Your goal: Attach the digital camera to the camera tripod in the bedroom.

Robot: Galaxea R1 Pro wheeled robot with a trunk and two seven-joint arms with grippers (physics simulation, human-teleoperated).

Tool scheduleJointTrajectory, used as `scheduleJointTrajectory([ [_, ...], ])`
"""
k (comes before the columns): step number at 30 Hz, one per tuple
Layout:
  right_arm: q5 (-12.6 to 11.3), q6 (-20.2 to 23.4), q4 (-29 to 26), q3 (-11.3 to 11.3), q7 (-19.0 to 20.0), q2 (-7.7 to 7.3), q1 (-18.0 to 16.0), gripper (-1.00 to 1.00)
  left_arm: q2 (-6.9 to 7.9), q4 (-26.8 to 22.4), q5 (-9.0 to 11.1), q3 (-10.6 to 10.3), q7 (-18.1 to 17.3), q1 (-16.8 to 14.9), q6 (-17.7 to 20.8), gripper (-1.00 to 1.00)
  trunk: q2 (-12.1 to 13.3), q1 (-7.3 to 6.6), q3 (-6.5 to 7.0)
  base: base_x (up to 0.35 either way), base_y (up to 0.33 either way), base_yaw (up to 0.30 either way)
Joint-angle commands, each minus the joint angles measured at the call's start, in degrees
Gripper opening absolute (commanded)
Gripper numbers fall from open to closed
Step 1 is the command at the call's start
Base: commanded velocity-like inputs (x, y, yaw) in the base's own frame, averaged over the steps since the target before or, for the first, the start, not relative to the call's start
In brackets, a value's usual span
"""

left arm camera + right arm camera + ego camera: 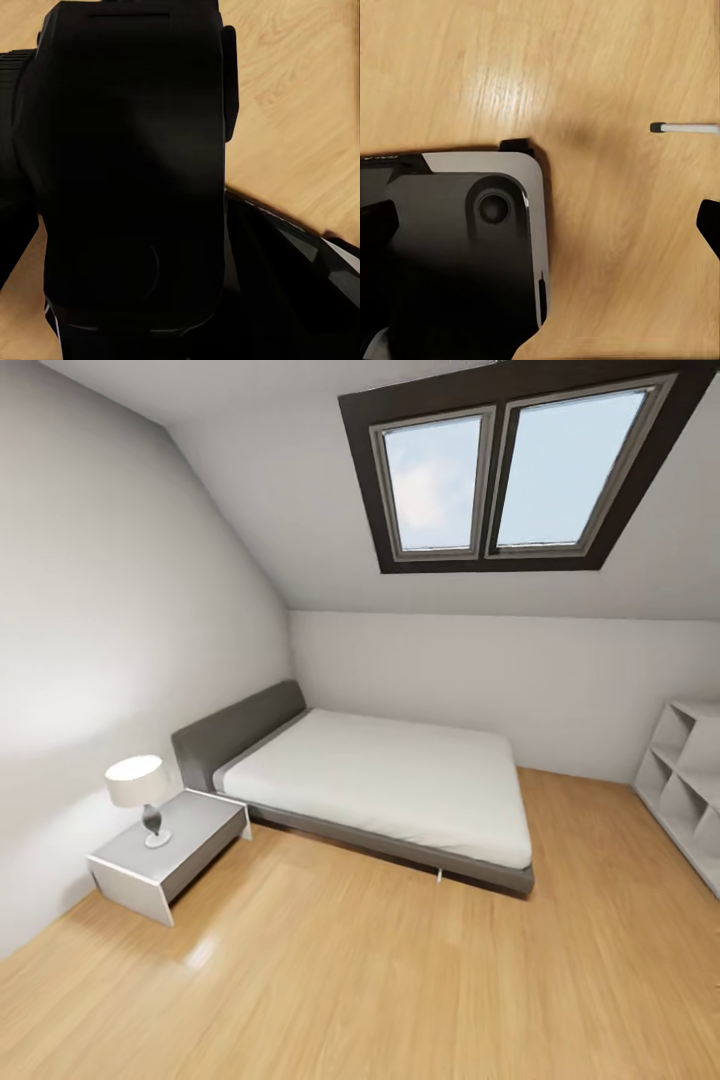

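Across light wood floor [400, 980] of attic bedroom: grey bed [380, 780] w/ pale mattress against far wall, under dark-framed skylight [510, 470]; low white nightstand [170, 850] w/ white-shaded lamp [140, 790] at its left, white cube shelves [690, 780] at right edge. Left wrist view: black digital camera held in left claw over wood floor, robot base beside it. Right wrist view: glossy black-and-silver robot base [457, 247] on floor, thin white rod w/ black tip [684, 127] well apart; right claw state impossible to tell, tripod location not discernible.

Matte black casings [135, 165], silver-edged dark base [465, 247]
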Motion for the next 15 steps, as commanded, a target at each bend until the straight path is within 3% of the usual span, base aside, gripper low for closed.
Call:
scheduleJointTrajectory([
  [1, 0.6, -0.22, 0.19, -0.49, 0.11, -0.03, -0.07, 1.0, 0.02, -0.01, 0.42, -0.49, -0.12, 0.01, 0.01, -1.0, -0.04, 0.02, -0.02, 0.017, 0.0, -0.289],
  [7, 0.63, -0.22, 0.19, -0.49, 0.12, -0.03, -0.08, 1.0, 0.01, -0.02, 0.05, -0.54, -0.19, 0.01, 0.02, -1.0, -0.04, 0.02, -0.02, 0.132, 0.0, -0.289],
  [15, 0.64, -0.31, 0.19, -0.49, 0.12, -0.04, -0.1, 1.0, 0.01, -0.02, -0.22, -0.64, -0.26, 0.01, 0.04, -1.0, -0.04, 0.02, -0.02, 0.282, 0.0, -0.289],
])
